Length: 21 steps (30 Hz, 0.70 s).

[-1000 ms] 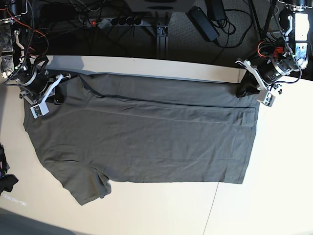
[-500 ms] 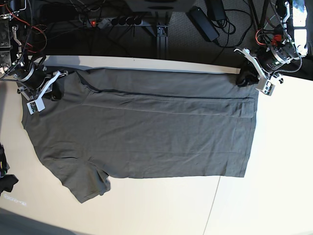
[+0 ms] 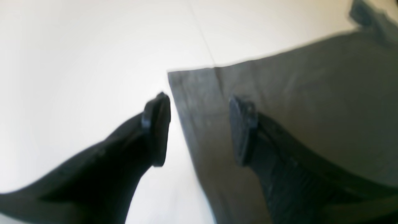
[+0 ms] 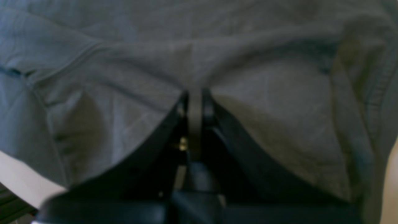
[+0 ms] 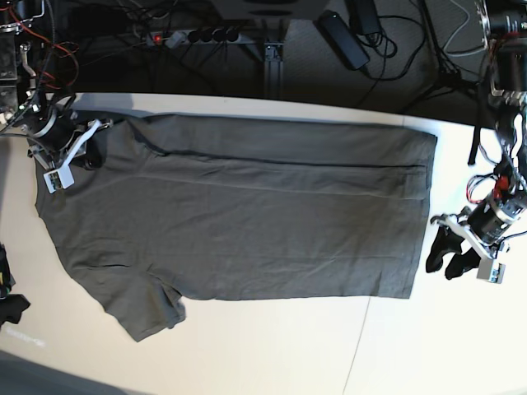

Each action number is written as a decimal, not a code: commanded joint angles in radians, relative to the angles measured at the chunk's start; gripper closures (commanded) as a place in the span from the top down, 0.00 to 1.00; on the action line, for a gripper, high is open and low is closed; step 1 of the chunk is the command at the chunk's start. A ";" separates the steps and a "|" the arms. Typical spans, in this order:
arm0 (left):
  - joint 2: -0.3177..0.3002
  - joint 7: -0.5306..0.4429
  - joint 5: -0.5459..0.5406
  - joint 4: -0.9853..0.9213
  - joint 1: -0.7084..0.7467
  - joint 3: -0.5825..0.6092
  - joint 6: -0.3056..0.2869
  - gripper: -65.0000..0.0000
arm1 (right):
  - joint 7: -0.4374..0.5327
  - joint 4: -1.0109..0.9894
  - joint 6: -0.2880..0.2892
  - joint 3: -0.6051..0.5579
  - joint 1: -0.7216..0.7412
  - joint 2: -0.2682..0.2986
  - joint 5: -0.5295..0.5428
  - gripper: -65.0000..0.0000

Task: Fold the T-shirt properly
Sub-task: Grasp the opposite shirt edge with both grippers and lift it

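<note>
The dark olive-grey T-shirt (image 5: 247, 214) lies spread flat on the white table (image 5: 272, 354), collar end to the left and hem to the right. One sleeve (image 5: 152, 317) sticks out at the near left. My left gripper (image 5: 443, 259) hovers open just off the hem's near right corner, holding nothing. In the left wrist view the left gripper (image 3: 199, 130) straddles the hem edge of the T-shirt (image 3: 311, 109), one finger over bare table. My right gripper (image 5: 92, 152) is shut on the shoulder fabric at the far left. The right wrist view shows the right gripper (image 4: 194, 102) pinching a fold of the T-shirt (image 4: 264, 93).
A power strip (image 5: 193, 35) and cables (image 5: 387, 49) lie beyond the table's far edge. A black object (image 5: 8, 304) sits at the left border. A table seam (image 5: 358, 346) runs toward the front. Bare tabletop lies in front of the shirt and to its right.
My left gripper let go of the hem's far right corner, opened, and moved toward the near right corner. The hem now lies flat. The right gripper stayed shut on the shoulder.
</note>
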 commanded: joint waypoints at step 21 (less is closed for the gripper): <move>0.177 0.066 0.029 -0.769 -0.441 0.048 -0.048 0.55 | -0.079 -0.007 0.036 0.000 -0.017 0.016 -0.049 0.00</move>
